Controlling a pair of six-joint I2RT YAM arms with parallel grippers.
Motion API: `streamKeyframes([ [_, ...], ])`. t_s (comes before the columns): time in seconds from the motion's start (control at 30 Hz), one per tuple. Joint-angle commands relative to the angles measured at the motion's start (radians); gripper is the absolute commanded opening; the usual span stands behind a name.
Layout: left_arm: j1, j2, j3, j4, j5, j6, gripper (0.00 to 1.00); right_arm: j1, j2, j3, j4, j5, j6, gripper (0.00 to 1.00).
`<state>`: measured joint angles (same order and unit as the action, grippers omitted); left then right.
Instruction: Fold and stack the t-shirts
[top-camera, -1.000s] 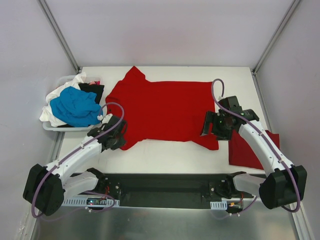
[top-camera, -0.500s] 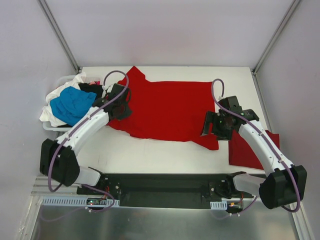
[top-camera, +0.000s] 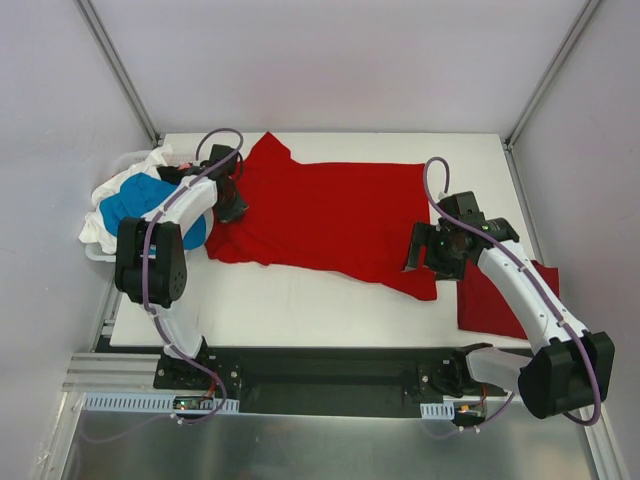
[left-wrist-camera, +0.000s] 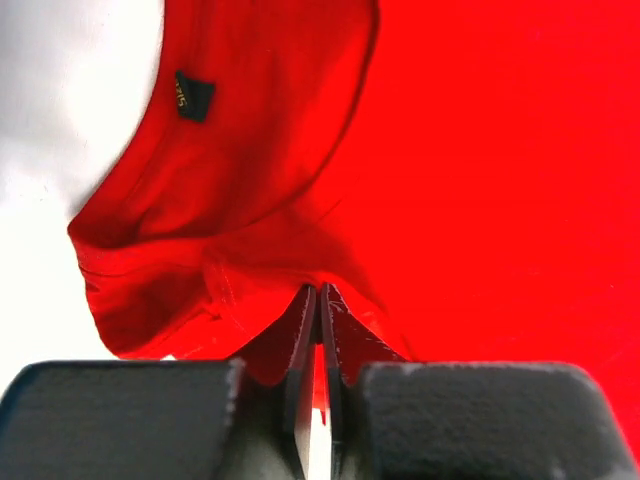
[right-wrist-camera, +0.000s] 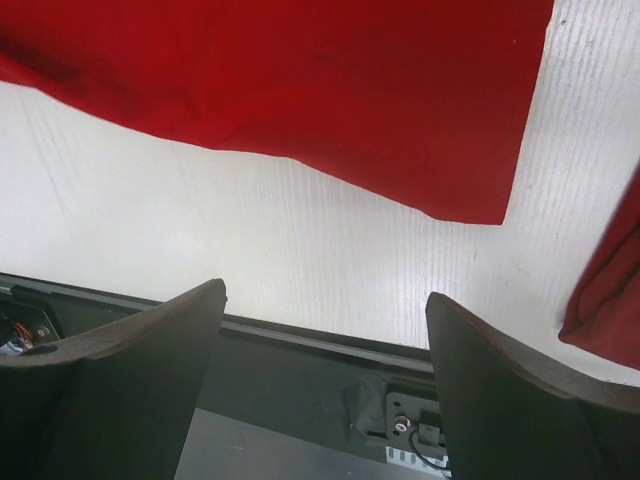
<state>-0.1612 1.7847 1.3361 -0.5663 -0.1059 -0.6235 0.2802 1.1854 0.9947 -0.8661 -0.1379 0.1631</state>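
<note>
Where the left hand (top-camera: 228, 203) meets the cloth, it is clamped shut on a pinched fold of the red shirt (top-camera: 330, 215) at that shirt's left edge, close to the collar (left-wrist-camera: 355, 120); the left wrist view shows the left hand (left-wrist-camera: 318, 330) with both fingers pressed together and red fabric trapped between them. The red shirt lies spread across the middle of the white desk (top-camera: 300, 300), mostly flat, its left end bunched and creased around the grip. Its cloth is soft, matte and plain bright red, with a stitched hem and a small dark label (left-wrist-camera: 193, 95) inside the neck. The right hand (top-camera: 432, 250) stands over the near right corner of the same shirt with its fingers wide apart and nothing between them; whether it touches the cloth cannot be told. From the right wrist, the right hand (right-wrist-camera: 322, 300) shows bare desk, the desk's front edge and the dark frame between its dark fingers, the shirt's corner lying just beyond. A folded shirt (top-camera: 495, 300), also red and a flat rectangle, rests at the desk's right edge, just beside the right arm. At the far left sits a loose heap: a blue shirt (top-camera: 130, 215), a white shirt (top-camera: 100, 225) and a black shirt (top-camera: 180, 176), all crumpled.
</note>
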Motion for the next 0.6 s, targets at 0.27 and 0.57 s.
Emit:
streamKeyframes([
  [0.27,-0.103,-0.269,0.025,-0.165,0.0,0.097,0.99,0.007,-0.004,0.004,0.009,-0.032,-0.008,0.86],
  [0.57,-0.115,-0.361,-0.311,-0.096,0.003,0.071,0.37,0.013,0.051,0.044,0.038,-0.048,-0.01,0.86],
])
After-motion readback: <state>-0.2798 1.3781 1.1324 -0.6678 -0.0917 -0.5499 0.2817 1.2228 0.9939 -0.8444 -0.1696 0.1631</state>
